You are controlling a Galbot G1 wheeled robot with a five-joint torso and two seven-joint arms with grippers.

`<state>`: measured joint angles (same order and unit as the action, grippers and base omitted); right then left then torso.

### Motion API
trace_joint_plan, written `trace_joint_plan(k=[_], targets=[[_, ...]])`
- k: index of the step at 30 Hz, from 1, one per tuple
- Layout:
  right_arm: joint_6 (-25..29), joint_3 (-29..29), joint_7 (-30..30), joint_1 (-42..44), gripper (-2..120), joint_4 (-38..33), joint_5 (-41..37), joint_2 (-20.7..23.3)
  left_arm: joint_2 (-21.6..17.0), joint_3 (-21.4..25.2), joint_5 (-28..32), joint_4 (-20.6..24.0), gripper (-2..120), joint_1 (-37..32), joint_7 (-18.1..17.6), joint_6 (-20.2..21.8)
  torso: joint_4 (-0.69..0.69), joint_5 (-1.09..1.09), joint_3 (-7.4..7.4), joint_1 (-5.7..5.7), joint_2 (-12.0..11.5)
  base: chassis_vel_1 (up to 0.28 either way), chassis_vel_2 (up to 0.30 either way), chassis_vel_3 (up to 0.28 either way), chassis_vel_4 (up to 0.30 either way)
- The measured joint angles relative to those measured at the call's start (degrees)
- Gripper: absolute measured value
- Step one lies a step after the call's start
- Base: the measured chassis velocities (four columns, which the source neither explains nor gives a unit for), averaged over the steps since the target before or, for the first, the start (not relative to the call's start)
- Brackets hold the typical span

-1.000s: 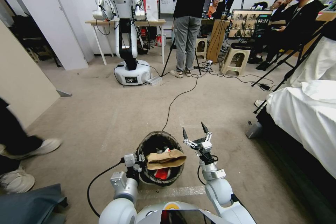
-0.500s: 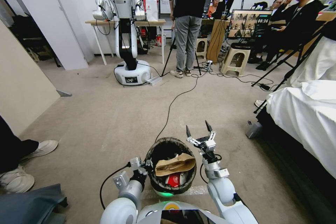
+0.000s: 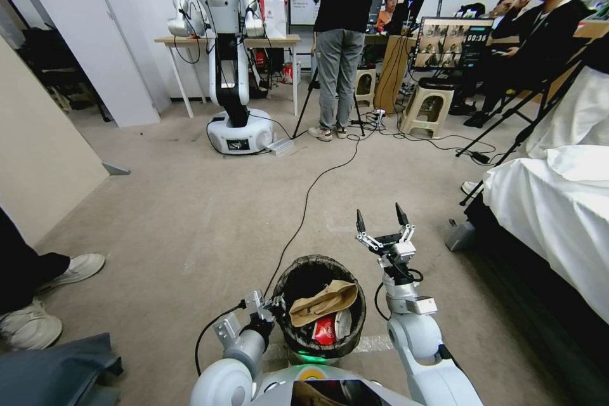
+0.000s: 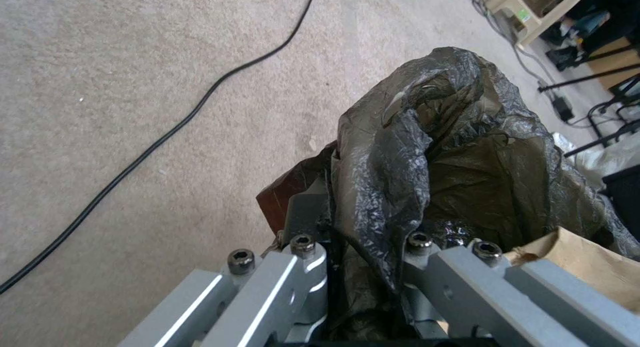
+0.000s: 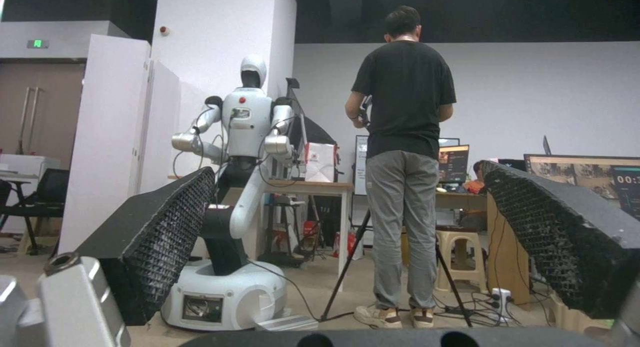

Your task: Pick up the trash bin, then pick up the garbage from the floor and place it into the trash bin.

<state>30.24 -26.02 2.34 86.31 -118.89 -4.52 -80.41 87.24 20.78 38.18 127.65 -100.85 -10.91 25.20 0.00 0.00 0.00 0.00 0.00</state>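
Here the bin (image 3: pixel 320 307), lined with a black bag, is held off the carpet (image 3: pixel 190 222) just before the robot's chest, its rim clamped by the left claw (image 3: pixel 269 309). A paper bag (image 3: pixel 322 301) and red packet (image 3: pixel 325 330) lie inside. Beside it, the right claw (image 3: pixel 382 223) is spread wide, empty.

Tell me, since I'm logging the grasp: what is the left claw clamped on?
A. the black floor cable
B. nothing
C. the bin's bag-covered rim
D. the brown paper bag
C: the left claw pinches the black-bagged rim of the trash bin, with one finger inside and one outside.
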Motion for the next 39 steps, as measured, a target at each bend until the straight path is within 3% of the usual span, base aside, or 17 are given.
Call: trace_joint_plan(k=[2, 4, 5, 10, 30, 35, 37, 39], targets=[[0.0, 0.0, 0.3, 0.2, 100, -0.6, -0.1, -0.1, 0.0, 0.9, 0.5, -2.1, 6, 0.8, 3.3, -1.9, 0.01, 0.0, 0.0, 0.0, 0.0, 0.0, 0.0, 0.0, 0.0], [0.0, 0.0, 0.3, 0.2, 100, -0.6, -0.1, -0.1, 0.0, 0.9, 0.5, -2.1, 6, 0.8, 3.3, -1.9, 0.01, 0.0, 0.0, 0.0, 0.0, 0.0, 0.0, 0.0, 0.0], [0.0, 0.1, 0.7, 0.5, 100, -1.0, -0.1, -0.2, 0.1, 1.3, 0.7, -4.0, 6, 1.5, 5.9, -3.4, 0.0, 0.0, 0.0, 0.0, 0.0, 0.0, 0.0, 0.0, 0.0], [0.0, 0.0, 1.2, 0.9, 100, -1.3, -0.1, -0.4, 0.2, 2.1, 0.3, -6.6, 6, 2.5, 8.5, -5.2, 0.0, 0.0, 0.0, 0.0, 0.0, 0.0, 0.0, 0.0, 0.0], [0.3, 0.8, 2.0, 1.8, 100, -1.1, 0.0, -0.7, 0.4, 3.3, -0.6, -10.3, 6, 3.6, 11.6, -7.9, 0.0, 0.0, 0.0, 0.0, 0.0, 0.0, 0.0, 0.0, 0.0], [0.5, 0.8, 2.1, 2.0, 100, -1.1, 0.0, -0.7, 0.4, 3.4, -0.4, -10.9, 19, 4.0, 11.5, -8.1, 0.0, 0.0, 0.0, 0.0, 0.0, 0.0, 0.0, 0.0, 0.0], [0.5, 0.9, 2.2, 2.0, 100, -1.1, 0.0, -0.7, 0.5, 3.4, -0.4, -11.1, 30, 4.1, 11.5, -8.1, 0.01, 0.0, 0.0, 0.0, 0.0, 0.0, 0.0, 0.0, 0.0], [0.5, 1.0, 2.2, 2.0, 100, -1.1, 0.0, -0.7, 0.5, 3.4, -0.3, -11.2, 31, 4.2, 11.5, -8.1, 0.0, 0.01, 0.0, 0.0, 0.0, 0.0, 0.0, 0.0, 0.0]])
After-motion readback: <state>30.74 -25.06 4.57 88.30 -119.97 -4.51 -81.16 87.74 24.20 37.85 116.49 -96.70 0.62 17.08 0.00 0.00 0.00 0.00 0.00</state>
